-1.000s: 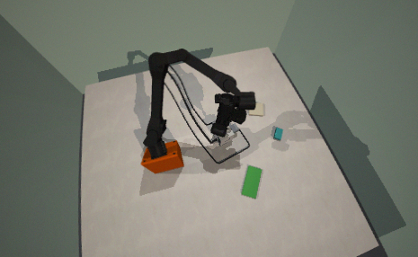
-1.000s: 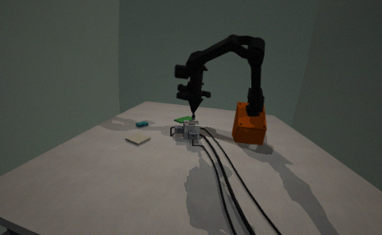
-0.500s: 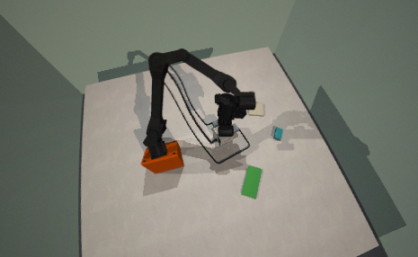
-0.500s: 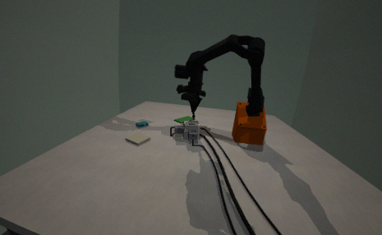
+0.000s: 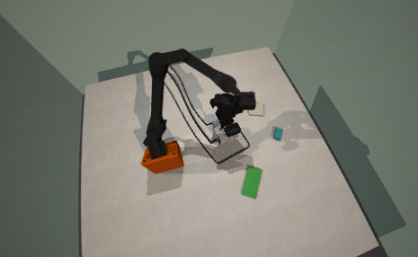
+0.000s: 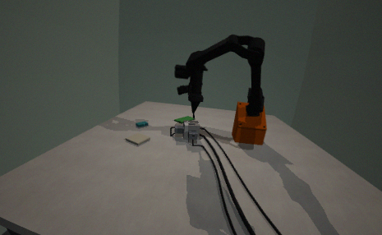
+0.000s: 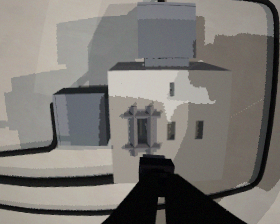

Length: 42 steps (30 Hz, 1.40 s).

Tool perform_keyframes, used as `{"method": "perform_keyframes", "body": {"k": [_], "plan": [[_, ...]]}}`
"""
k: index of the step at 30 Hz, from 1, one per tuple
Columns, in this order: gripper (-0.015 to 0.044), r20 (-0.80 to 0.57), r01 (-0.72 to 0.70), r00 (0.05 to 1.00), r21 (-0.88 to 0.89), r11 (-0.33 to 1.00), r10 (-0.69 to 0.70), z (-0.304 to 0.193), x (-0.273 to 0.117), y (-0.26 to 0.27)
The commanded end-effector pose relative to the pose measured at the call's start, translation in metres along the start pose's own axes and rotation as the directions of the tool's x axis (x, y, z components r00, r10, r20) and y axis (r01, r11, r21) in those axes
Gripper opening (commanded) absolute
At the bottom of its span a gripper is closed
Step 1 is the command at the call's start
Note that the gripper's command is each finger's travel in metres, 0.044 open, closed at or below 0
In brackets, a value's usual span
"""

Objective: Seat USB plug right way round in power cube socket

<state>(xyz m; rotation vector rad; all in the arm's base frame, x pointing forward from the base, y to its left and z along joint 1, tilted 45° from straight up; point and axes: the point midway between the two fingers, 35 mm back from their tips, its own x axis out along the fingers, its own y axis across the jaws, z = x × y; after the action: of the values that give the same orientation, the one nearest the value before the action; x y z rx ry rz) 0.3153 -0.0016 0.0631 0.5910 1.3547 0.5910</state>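
The power cube is pale and sits on the table. The socket on its top has raised guides around a dark opening, and no plug shows in it. My gripper points down just above the cube, beside the socket in the wrist view. It is shut on a small dark block at the fingertips, which looks like the USB plug. Which way round the plug faces, and its underside, I cannot tell. The arm hides the fingertips in the top view.
Two grey adapters stick out from the cube's sides. Black cables run around and away from it. A green block, a teal block and a cream block lie on the table.
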Motion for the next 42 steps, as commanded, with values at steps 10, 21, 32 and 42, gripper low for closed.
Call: {"method": "perform_keyframes", "body": {"k": [10, 21, 32, 42], "plan": [[0.0000, 0.000, 0.000, 1.000, -0.338, 0.941, 0.000, -0.0001, 0.0002, -0.0002], [0.0000, 0.000, 0.000, 1.000, -0.591, 0.806, 0.000, -0.0001, 0.0002, -0.0002], [0.0000, 0.000, 0.000, 1.000, -0.796, 0.605, 0.000, -0.0001, 0.0002, -0.0002], [0.0000, 0.000, 0.000, 1.000, -0.925, 0.379, 0.000, -0.0001, 0.0002, -0.0002]]}}
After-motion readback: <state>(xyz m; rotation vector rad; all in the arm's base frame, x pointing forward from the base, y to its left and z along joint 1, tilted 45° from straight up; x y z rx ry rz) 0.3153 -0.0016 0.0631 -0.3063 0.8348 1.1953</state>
